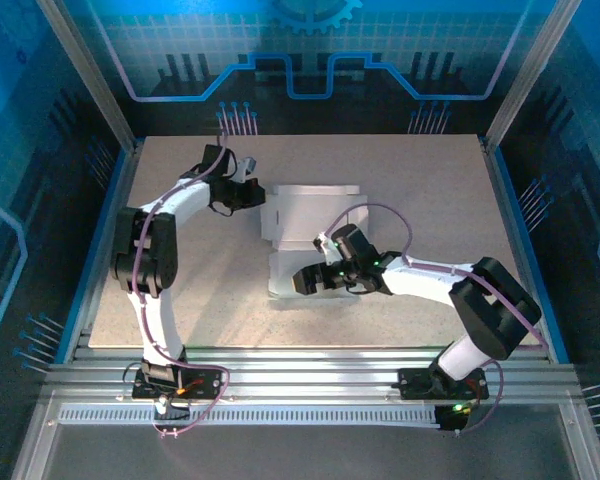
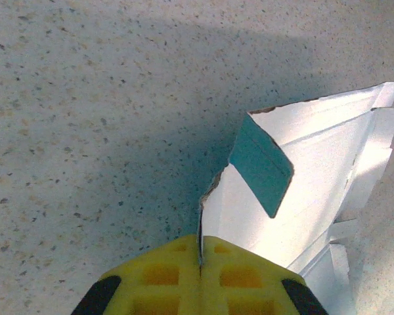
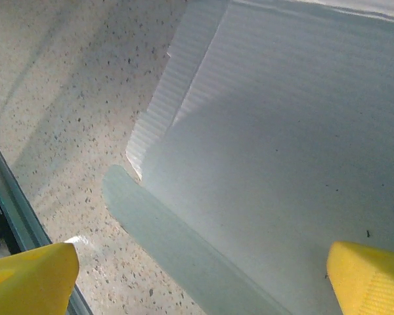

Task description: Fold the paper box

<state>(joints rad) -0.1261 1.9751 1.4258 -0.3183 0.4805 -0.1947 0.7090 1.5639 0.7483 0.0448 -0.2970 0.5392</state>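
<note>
The paper box (image 1: pixel 307 213) lies partly unfolded in the middle of the table, pale whitish side up. My left gripper (image 1: pixel 252 193) sits at its far left edge. In the left wrist view the yellow fingers (image 2: pixel 249 275) are shut on a thin raised edge of the paper box (image 2: pixel 315 164), beside a light blue tab (image 2: pixel 261 164). My right gripper (image 1: pixel 302 281) hovers over the box's near left part. Its jaws stand wide open (image 3: pixel 200 279) above the pale panel (image 3: pixel 282 131) and a long grey-blue flap (image 3: pixel 177 246), holding nothing.
The speckled beige table (image 1: pixel 430 180) has room on all sides of the box. A metal rail (image 1: pixel 310 360) runs along the near edge, and its dark edge strip (image 3: pixel 10 190) lies close to the right gripper. Blue walls enclose the back and sides.
</note>
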